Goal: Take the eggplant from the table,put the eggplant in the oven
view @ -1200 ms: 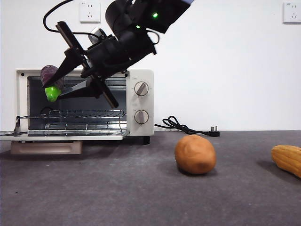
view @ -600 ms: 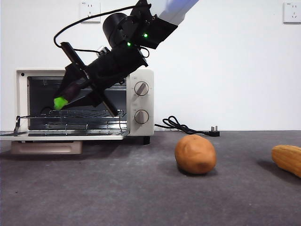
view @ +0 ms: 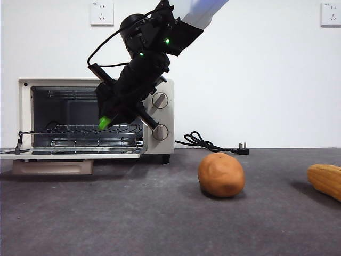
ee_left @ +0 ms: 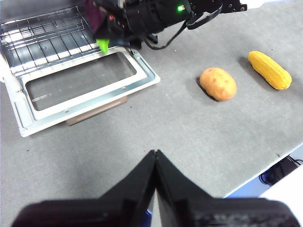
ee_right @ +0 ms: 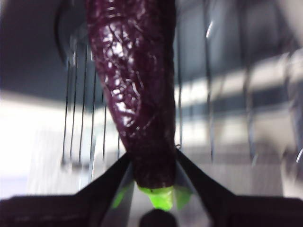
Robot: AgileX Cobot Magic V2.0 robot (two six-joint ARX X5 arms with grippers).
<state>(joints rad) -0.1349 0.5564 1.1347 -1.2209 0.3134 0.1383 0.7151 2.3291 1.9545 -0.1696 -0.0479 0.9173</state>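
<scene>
Right end effector [view: 114, 114] with eggplant [ee_right: 135, 90] at oven [view: 160, 114] mouth.

The eggplant [ee_right: 137, 94] has a glossy, dark purple skin, finely wrinkled and catching bright highlights, with a smooth, plastic-looking green stem cap [ee_right: 158, 196]. The right gripper [ee_right: 154, 177] clamped on it is matt black. The oven [view: 160, 114] has a smooth cream-white painted shell; its rack [ee_left: 42, 35] is thin shiny metal wire, and the open door [ee_left: 83, 85] has a pale metal frame around dark glass. The table [view: 133, 213] is matt, mottled dark grey. The potato [view: 221, 174] looks dull and smooth, the corn cob [ee_left: 270, 69] bumpy and faintly shiny.
</scene>
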